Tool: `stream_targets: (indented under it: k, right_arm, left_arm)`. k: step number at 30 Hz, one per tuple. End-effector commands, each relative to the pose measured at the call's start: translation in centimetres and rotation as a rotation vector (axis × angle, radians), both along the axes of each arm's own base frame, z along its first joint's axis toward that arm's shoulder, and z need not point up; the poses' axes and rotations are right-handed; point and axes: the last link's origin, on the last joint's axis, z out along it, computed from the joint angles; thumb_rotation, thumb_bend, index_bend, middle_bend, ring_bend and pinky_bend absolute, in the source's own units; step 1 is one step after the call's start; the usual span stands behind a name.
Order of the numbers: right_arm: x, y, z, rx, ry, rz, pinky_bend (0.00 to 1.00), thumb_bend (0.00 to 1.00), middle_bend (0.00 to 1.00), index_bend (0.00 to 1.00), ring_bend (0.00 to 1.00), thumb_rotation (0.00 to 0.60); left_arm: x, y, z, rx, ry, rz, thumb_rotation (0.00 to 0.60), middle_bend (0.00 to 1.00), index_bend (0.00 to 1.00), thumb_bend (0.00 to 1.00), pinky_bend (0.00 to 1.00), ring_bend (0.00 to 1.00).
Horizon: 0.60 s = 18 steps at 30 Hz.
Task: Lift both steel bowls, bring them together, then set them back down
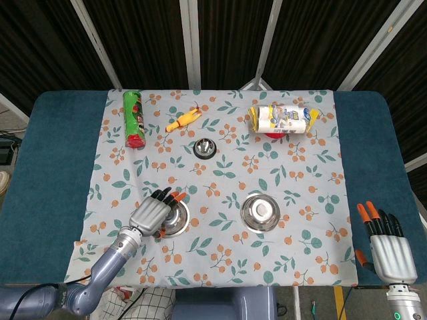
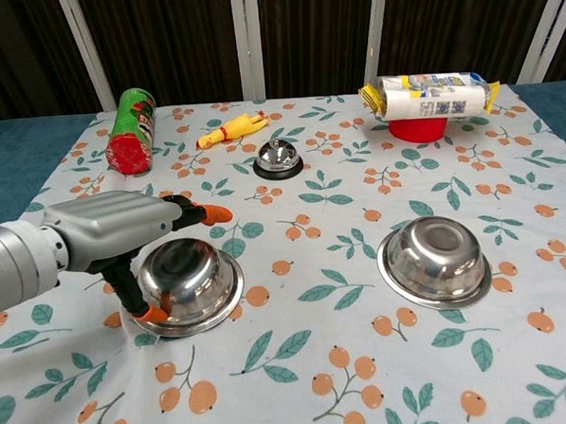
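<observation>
Two steel bowls stand on the flowered cloth. The left bowl lies under my left hand. The fingers reach out over its far rim and the thumb tip touches its near rim, with no firm grip to be seen. The bowl rests flat on the cloth. The right bowl stands alone, right of centre. My right hand hovers off the table's front right corner, fingers straight and apart, holding nothing. The chest view does not show it.
A green can lies at the back left, with a yellow rubber chicken beside it. A call bell stands behind the bowls. A snack packet sits on a red cup at the back right.
</observation>
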Motion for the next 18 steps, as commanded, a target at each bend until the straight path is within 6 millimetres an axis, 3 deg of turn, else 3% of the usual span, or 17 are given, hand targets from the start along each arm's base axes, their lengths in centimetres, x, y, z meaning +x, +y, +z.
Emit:
stream_targets:
  k: [1,5,10,18]
  right_arm:
    - [-0.08,-0.03,0.17,-0.005,-0.002,-0.003,0.09,0.33,0.00,0.00,0.00,0.600]
    - [-0.17,0.05,0.35,-0.008,-0.005,-0.005,0.09,0.33,0.00,0.00,0.00,0.600]
    - [-0.27,0.08,0.44,-0.011,-0.005,-0.009,0.09,0.33,0.00,0.00,0.00,0.600]
    - [-0.28,0.26,0.35,-0.009,-0.005,-0.016,0.09,0.33,0.00,0.00,0.00,0.600]
  left_arm:
    - [0.33,0.07,-0.66,-0.006,0.015,-0.008,0.598,0.11,0.03,0.26,0.20,0.00]
    - [0.50,0.15,-1.02,0.003,0.032,-0.006,0.597,0.17,0.13,0.27,0.26,0.05]
    - [0.15,0.35,-1.06,0.013,0.060,0.022,0.600,0.32,0.29,0.30,0.41,0.20]
    - [-0.36,0.54,-0.86,0.023,0.080,0.036,0.600,0.45,0.40,0.35,0.58,0.33]
